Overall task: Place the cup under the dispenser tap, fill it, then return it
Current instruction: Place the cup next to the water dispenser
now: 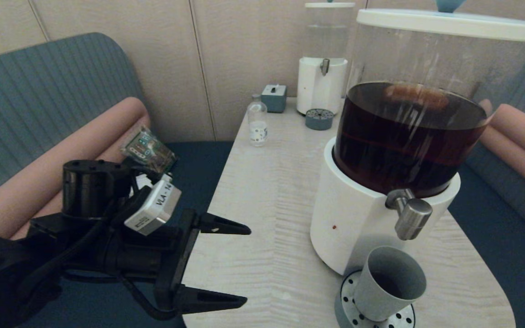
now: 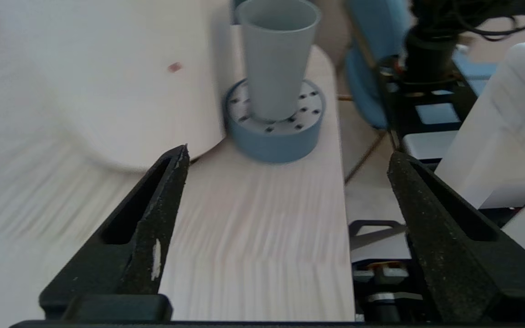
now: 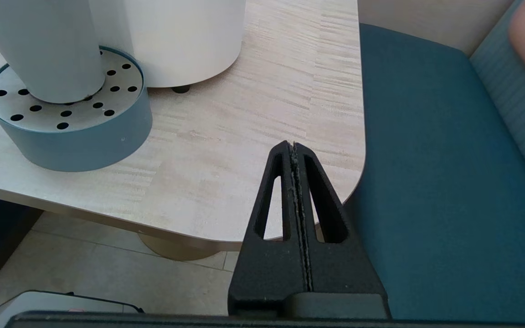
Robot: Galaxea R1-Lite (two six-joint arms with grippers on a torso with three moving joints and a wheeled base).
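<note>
The grey cup (image 1: pixel 389 282) stands upright on the round perforated drip tray (image 1: pixel 347 307), directly under the brushed-steel dispenser tap (image 1: pixel 409 214) of the big dispenser (image 1: pixel 408 127) of dark brown liquid. I cannot see liquid in the cup. My left gripper (image 1: pixel 246 263) hovers open and empty over the table's left edge, well left of the cup, fingers pointing toward it. In the left wrist view the cup (image 2: pixel 277 57) and tray (image 2: pixel 274 132) lie ahead of the gripper (image 2: pixel 290 155). My right gripper (image 3: pixel 293 146) is shut on nothing by the table's near right corner, with the cup (image 3: pixel 43 50) beyond it.
At the table's far end stand a smaller clear-liquid dispenser (image 1: pixel 324 59) with its own drip tray (image 1: pixel 319 119), a clear glass bottle (image 1: pixel 258 124) and a small grey box (image 1: pixel 274 97). Blue bench seats with pink bolsters flank the pale wooden table (image 1: pixel 267 205).
</note>
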